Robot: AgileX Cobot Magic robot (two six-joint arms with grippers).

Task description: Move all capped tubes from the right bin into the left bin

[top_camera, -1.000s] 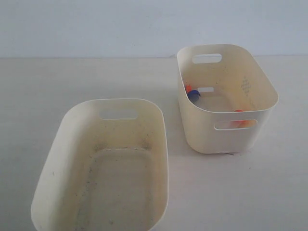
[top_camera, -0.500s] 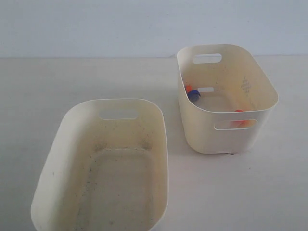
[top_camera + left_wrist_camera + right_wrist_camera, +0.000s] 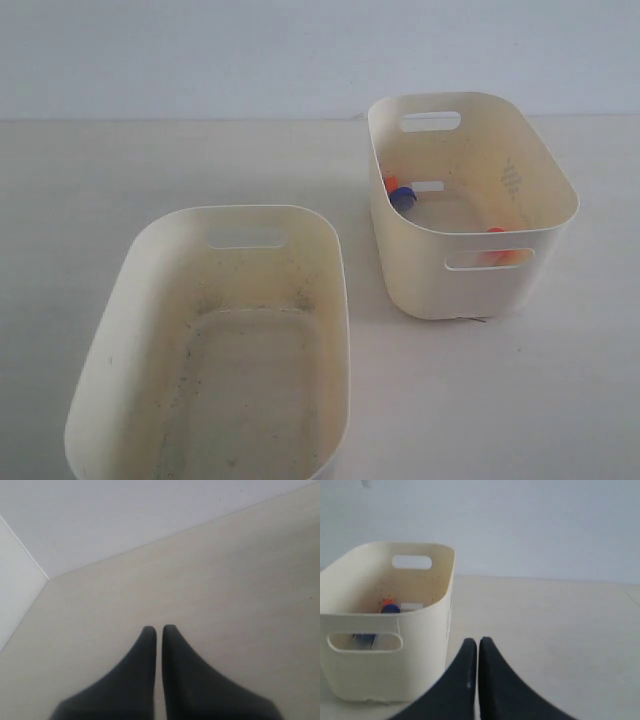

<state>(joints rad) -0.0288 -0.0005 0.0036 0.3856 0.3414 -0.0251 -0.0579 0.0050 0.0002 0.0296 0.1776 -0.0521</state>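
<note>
The right bin (image 3: pixel 470 285) stands at the back right, with a dotted diamond mark on its inner wall. Inside it show an orange-red cap (image 3: pixel 391 184), a blue cap (image 3: pixel 402 196) and a white label patch (image 3: pixel 428 187). Another orange-red cap (image 3: pixel 497 233) lies by the near slot handle. The left bin (image 3: pixel 125 310), grime-speckled, holds no tubes. Neither gripper appears in the exterior view. My right gripper (image 3: pixel 478 640) is shut, above the table beside the right bin (image 3: pixel 420 670), where a blue cap (image 3: pixel 390 609) shows. My left gripper (image 3: pixel 159 628) is shut over bare table.
The pale table (image 3: pixel 500 400) spreads round both bins and meets a light wall (image 3: pixel 200 60) at the back. The left wrist view shows a corner where the wall (image 3: pixel 125 515) meets the tabletop.
</note>
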